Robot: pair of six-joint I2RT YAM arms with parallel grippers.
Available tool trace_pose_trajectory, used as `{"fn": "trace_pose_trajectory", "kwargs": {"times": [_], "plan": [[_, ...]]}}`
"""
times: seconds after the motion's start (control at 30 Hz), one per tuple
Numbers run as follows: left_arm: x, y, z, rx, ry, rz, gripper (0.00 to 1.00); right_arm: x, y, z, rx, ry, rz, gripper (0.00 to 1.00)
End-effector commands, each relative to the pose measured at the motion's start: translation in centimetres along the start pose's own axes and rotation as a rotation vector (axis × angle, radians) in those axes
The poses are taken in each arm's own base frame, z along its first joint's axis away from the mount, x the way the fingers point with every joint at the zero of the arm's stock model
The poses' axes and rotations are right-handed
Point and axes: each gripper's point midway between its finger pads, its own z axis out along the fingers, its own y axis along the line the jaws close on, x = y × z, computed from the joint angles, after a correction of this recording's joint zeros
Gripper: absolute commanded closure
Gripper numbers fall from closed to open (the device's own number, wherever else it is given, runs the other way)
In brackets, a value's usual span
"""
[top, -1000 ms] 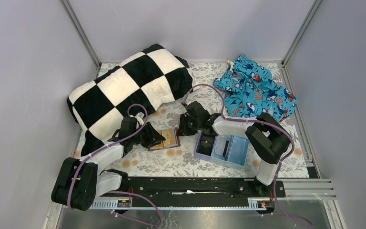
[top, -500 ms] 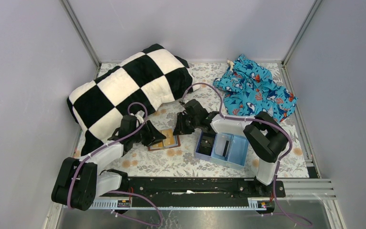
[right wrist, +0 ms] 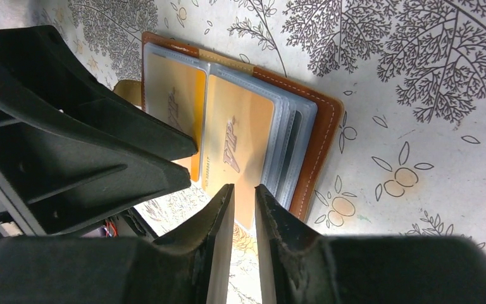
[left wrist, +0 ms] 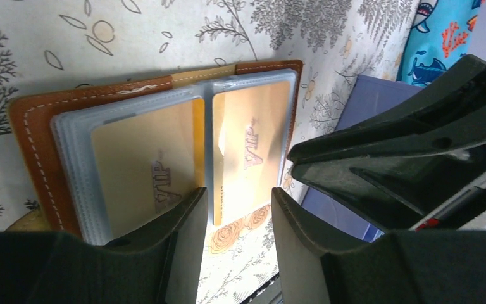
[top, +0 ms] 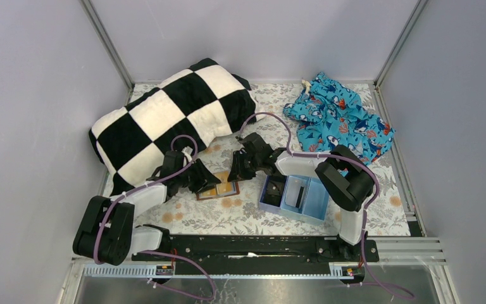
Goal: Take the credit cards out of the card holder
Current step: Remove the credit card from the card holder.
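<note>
The brown leather card holder (top: 214,193) lies open on the patterned table between both grippers. Its clear sleeves hold two orange-gold VIP cards (left wrist: 139,158) (left wrist: 253,133). In the right wrist view the right card (right wrist: 237,139) sticks out past the holder's (right wrist: 319,152) near edge. No pale whitish-blue card shows. My left gripper (top: 210,182) (left wrist: 239,196) is open, its tips over the holder's (left wrist: 38,145) near edge. My right gripper (top: 234,174) (right wrist: 245,190) is empty, its jaws a narrow gap apart, pointing down just above the protruding card's end.
A light blue three-compartment tray (top: 313,199) with a black item (top: 273,189) stands right of the holder. A black-and-white checkered pillow (top: 171,120) lies at the back left. A blue patterned cloth (top: 342,120) lies at the back right. The two grippers are close together.
My right gripper has moved left, closer over the card holder. My left arm has shifted slightly towards the holder. The holder has not moved.
</note>
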Motion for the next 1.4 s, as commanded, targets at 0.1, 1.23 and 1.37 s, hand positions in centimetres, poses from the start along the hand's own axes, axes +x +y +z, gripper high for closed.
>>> {"fn": "trace_pose_trajectory", "kwargs": {"times": [0.1,1.23,1.37], "plan": [[-1.3,0.4,0.4,-0.029,-0.047,0.017,0.56,0.0,0.3,0.8,-0.036,0.009,0.025,0.74],[-0.7,3.3,0.8,-0.087,-0.096,-0.021,0.67,0.2,-1.2,0.8,-0.035,-0.011,0.08,0.76],[-0.6,3.4,1.0,-0.088,-0.091,-0.023,0.68,0.1,-1.3,0.6,-0.03,-0.026,0.079,0.76]]}}
